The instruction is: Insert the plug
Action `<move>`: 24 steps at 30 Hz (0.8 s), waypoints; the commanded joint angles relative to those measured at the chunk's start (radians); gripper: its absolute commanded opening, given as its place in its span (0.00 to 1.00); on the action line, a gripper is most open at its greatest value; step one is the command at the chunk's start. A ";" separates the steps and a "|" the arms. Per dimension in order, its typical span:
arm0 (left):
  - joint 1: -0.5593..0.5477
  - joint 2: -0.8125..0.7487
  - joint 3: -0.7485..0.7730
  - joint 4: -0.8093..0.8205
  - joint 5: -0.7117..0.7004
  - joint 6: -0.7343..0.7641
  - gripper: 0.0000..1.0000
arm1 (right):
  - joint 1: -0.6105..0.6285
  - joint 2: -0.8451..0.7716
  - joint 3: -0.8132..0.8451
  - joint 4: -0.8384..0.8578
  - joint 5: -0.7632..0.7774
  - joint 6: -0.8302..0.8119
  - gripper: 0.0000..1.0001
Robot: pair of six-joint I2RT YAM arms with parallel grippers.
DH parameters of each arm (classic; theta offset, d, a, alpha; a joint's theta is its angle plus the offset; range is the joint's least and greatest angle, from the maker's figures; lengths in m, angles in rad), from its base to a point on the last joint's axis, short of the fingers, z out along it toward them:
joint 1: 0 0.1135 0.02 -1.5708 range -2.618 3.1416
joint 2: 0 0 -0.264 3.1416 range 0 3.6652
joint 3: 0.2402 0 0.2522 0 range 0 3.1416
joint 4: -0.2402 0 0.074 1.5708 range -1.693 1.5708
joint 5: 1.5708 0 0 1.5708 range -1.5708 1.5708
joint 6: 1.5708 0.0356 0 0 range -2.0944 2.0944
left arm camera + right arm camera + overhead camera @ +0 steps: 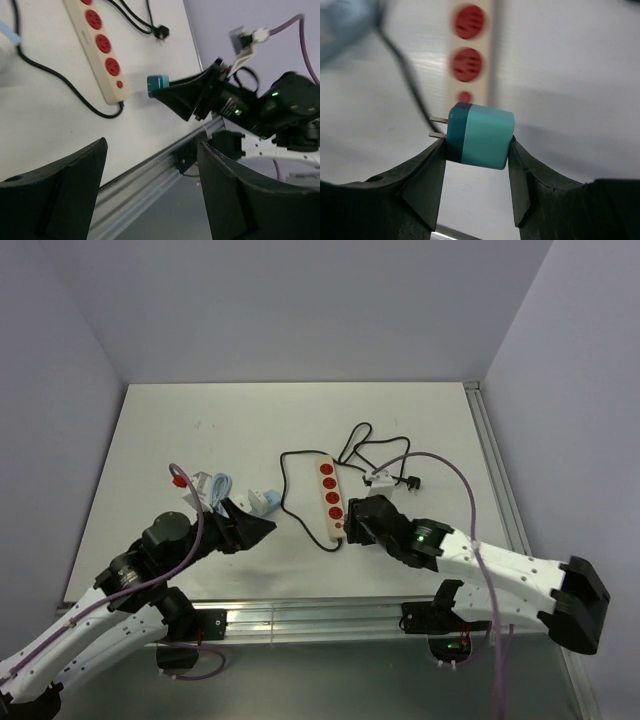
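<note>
Your right gripper [476, 152] is closed on the teal plug [487, 136], pinching only the lower part of its body between the two fingers, with the two prongs [438, 127] sticking out sideways. The plug hangs above the tabletop [180, 430] just off the near end of the cream power strip [330, 495], beside its small red switch [464, 96] and short of any socket. Your left gripper [258, 527] is open and empty, well apart from the strip. The main risk is alignment: the sockets face up while the prongs lie flat, so if you drive in from here they will likely scrape the strip's end or casing and never find the slots; you need to turn the wrist down first. With so little of the body gripped, any off-axis push could make the plug pivot or pop out of the fingers. Nothing holds the strip, so pressing at an angle will probably slide or tip it, since the left arm is not bracing it. The black cord [290, 475] loops close to the strip's near end and could catch a finger on the way across. The right wrist view is blurred, so judge slot orientation with care.
</note>
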 commanded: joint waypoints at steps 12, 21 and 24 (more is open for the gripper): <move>0.002 0.170 -0.073 0.367 0.398 0.008 0.77 | 0.189 -0.213 -0.003 0.325 -0.214 -0.388 0.00; 0.002 0.224 -0.081 0.331 0.369 -0.023 0.77 | 0.331 -0.174 0.015 0.414 -0.089 -0.410 0.00; 0.002 0.244 -0.095 0.364 0.383 -0.037 0.76 | 0.361 -0.159 0.032 0.422 -0.059 -0.424 0.00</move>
